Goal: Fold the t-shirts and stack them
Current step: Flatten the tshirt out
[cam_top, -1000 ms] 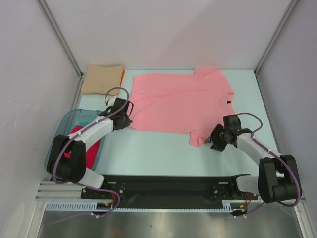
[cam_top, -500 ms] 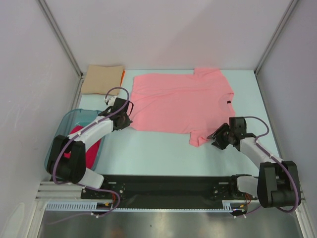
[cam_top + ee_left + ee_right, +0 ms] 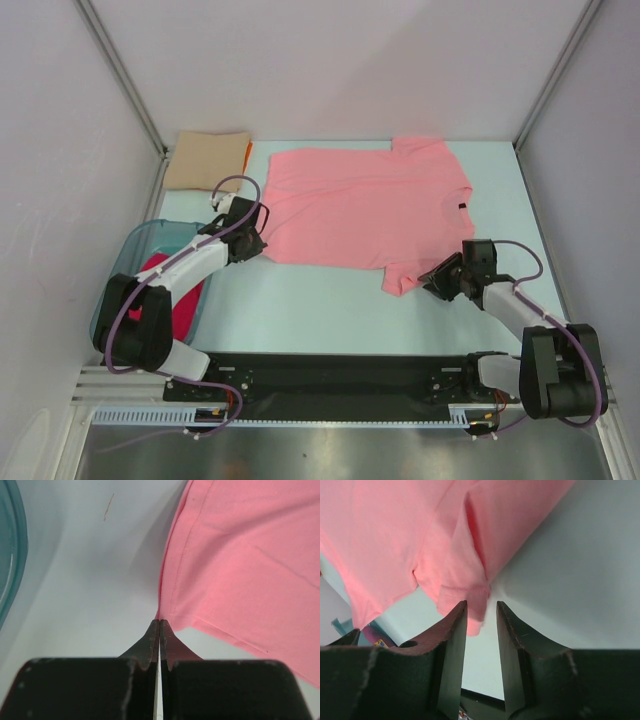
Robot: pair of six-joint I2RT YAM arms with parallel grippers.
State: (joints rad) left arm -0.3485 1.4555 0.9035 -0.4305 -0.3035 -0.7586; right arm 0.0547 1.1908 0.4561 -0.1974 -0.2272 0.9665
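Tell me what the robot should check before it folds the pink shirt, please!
1. Left gripper pinching the hem corner of the salmon-pink t-shirt: ok.
2. Right gripper closed on the sleeve: not ok, jaws apart around its tip.
3. Shirt spread flat on the table: ok.
4. Folded tan t-shirt apart from the pink one: ok.
5. Left pinch holding both layers: cannot tell.

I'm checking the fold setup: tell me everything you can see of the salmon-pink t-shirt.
The salmon-pink t-shirt is plain, soft-looking fabric, spread flat on the table, hem left, neck right, with a small dark label. The left gripper is shut on its near hem corner; the right gripper straddles the near sleeve tip, jaws apart.
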